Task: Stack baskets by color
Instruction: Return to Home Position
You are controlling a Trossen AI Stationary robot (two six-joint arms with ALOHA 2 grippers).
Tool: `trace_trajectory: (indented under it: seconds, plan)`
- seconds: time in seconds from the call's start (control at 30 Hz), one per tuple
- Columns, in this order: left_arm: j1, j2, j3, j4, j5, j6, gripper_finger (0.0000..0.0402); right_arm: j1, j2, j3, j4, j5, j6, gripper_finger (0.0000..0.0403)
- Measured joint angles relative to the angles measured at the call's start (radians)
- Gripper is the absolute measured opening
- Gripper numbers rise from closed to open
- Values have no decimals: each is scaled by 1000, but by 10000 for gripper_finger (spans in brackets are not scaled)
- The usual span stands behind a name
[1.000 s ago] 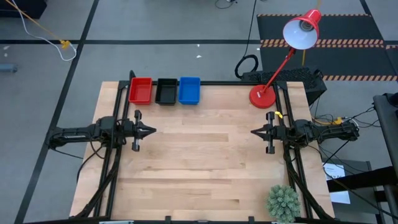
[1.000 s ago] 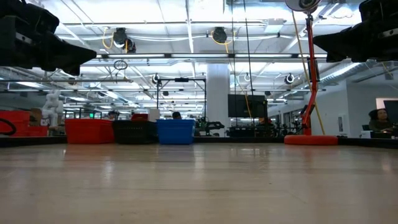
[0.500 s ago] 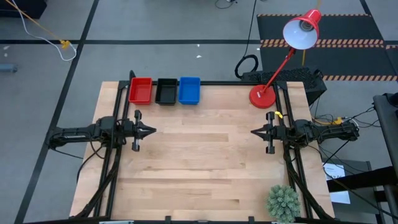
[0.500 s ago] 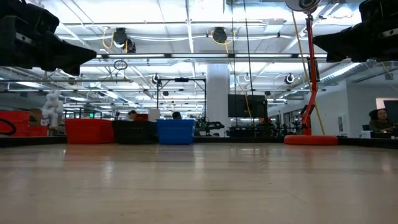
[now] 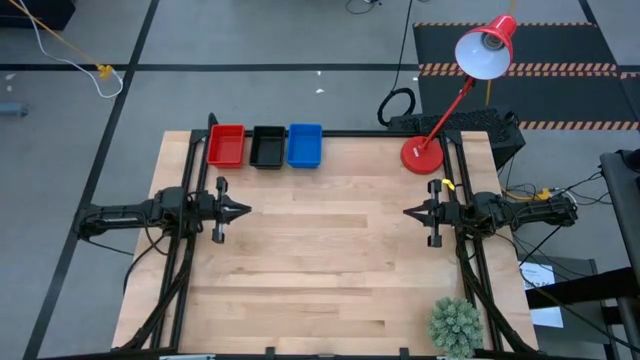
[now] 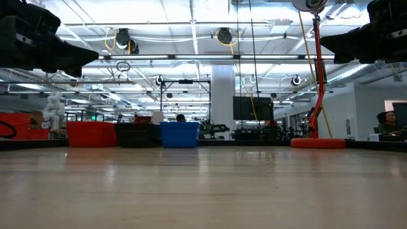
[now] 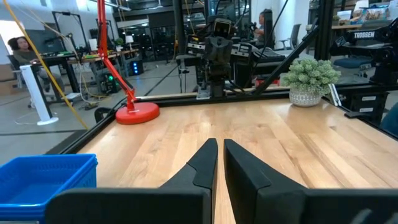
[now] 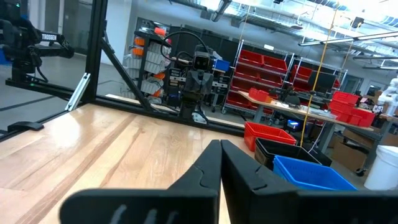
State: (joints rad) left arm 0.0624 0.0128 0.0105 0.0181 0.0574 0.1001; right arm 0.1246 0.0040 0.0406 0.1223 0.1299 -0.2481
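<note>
Looking down, the red baskets, black baskets and blue baskets sit side by side in that order at the far edge of the table, left of centre, each colour showing one footprint. The left gripper and right gripper hover at opposite sides, pointing at each other, well apart from them. At table level the row lines up left of the red lamp base. Wrist cams: both pincers pinched together, empty.

Red basket, black basket, blue basket stand side by side.
</note>
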Motion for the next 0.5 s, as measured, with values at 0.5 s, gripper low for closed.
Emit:
trace_trajectory:
  seconds: [0.5]
  plan:
    - [0, 0, 0, 0, 0, 0, 31, 0, 0, 0, 0, 0, 80, 0]
